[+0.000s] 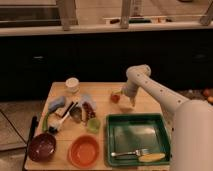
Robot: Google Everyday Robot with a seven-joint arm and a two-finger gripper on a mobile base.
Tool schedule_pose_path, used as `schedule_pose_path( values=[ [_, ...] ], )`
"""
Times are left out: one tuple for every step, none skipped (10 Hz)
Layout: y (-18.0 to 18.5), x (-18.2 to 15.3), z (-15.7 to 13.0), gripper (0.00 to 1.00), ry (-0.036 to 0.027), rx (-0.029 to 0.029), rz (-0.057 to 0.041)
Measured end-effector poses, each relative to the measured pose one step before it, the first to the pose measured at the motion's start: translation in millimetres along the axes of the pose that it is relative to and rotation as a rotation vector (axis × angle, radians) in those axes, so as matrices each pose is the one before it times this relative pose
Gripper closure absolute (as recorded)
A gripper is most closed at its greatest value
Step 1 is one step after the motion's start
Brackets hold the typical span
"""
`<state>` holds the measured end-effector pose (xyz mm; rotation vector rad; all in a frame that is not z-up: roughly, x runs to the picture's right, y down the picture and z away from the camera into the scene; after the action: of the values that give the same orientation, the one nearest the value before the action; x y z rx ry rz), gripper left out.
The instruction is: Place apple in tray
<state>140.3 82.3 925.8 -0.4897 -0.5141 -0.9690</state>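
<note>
No readable text, label, brand or number anywhere. White cup [72,85]: no legible print. Tray [132,132], orange bowl [84,151]: plain. Gripper [120,95], low over far side of table [102,102], just beside apple [115,98]: no marking legible.

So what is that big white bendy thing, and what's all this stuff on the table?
That white thing is a robot's arm, reaching over a wooden table. There's just one picture, looking down at the table. At the arm's end is its claw, open, right beside a little red apple on the table. It doesn't seem to hold anything yet. Nearer lies a green tray with a fork and something yellow inside. There's also an orange bowl, a dark red bowl, a small green cup, a white cup and a jumble I can't make out.
</note>
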Motion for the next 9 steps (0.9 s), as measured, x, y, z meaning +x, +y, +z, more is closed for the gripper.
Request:
schedule_pose_path(
  values=[
    [-4.38, -0.67, -2.66, 0.20, 0.00467, -0.00486, -0.00427],
    [-0.90, 0.01, -2.17, 0.24, 0.00535, -0.00333, -0.00237],
    [-0.51, -0.63, -0.23, 0.25, 0.00214, -0.00109, -0.00308],
    [-1.25, -0.64, -1.36, 0.21, 0.00423, 0.00087, -0.00510],
    [0.37, -0.14, -0.67, 0.20, 0.00187, -0.00060, -0.00122],
    [-0.37, -0.29, -0.43, 0.20, 0.00118, 0.00006, -0.00163],
    [-0.91, -0.43, -0.44, 0.20, 0.00116, -0.00011, -0.00330],
    [-0.82, -0.09, -0.09, 0.20, 0.00115, -0.00088, -0.00504],
    [-2.64, 0.76, -1.05, 0.20, 0.00233, 0.00115, -0.00728]
  ],
)
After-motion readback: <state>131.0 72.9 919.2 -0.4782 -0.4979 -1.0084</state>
